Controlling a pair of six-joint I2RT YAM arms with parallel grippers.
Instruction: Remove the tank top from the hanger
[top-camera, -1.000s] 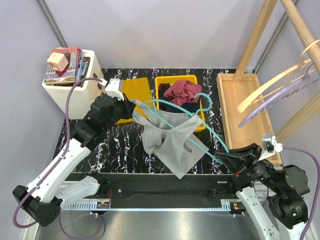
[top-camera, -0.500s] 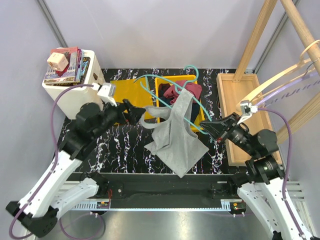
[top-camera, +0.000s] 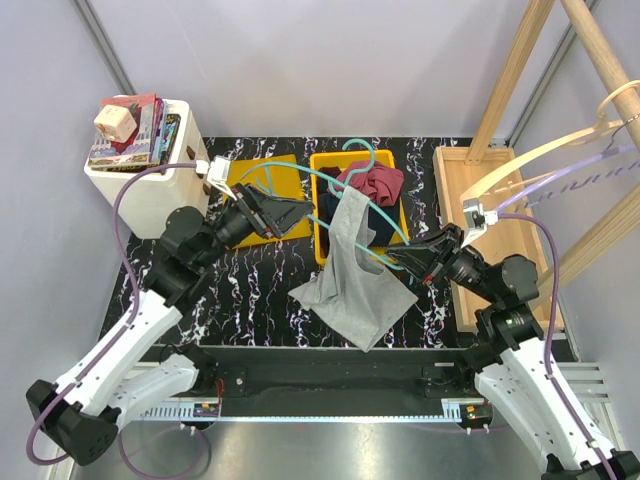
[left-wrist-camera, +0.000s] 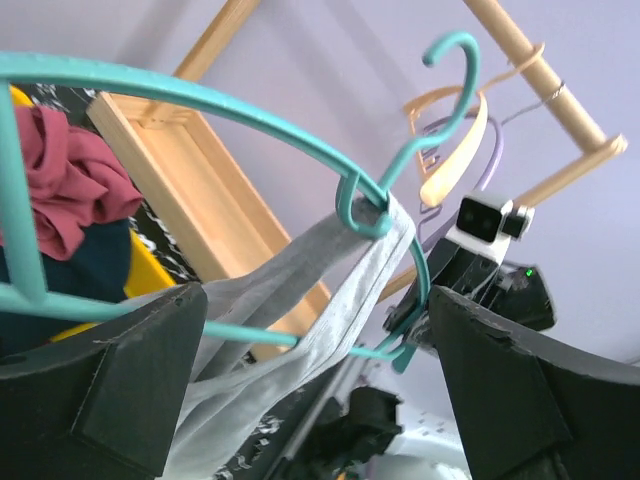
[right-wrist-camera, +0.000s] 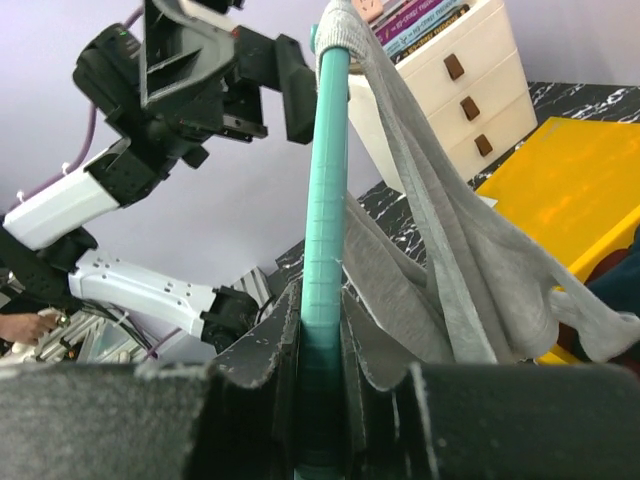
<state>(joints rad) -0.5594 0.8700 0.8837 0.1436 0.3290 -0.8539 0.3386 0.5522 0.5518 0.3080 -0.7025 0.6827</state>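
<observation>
My left gripper stands wide open, its two black fingers spread apart and pinching nothing; in the left wrist view the teal plastic hanger and a strap of the grey knit tank top cross the gap between them untouched. My right gripper is clamped on one teal arm of the hanger, the bar squeezed between its pads at the bottom centre of the right wrist view. In the overhead view the hanger is held tilted in the middle of the frame, its hook up near the back rim of the yellow plastic bin, which holds a crumpled maroon garment. The tank top is still on the hanger: one strap is bunched at the neck below the hook, and the body hangs down past the bin's front edge, its hem lying on the black marbled table at lower centre.
</observation>
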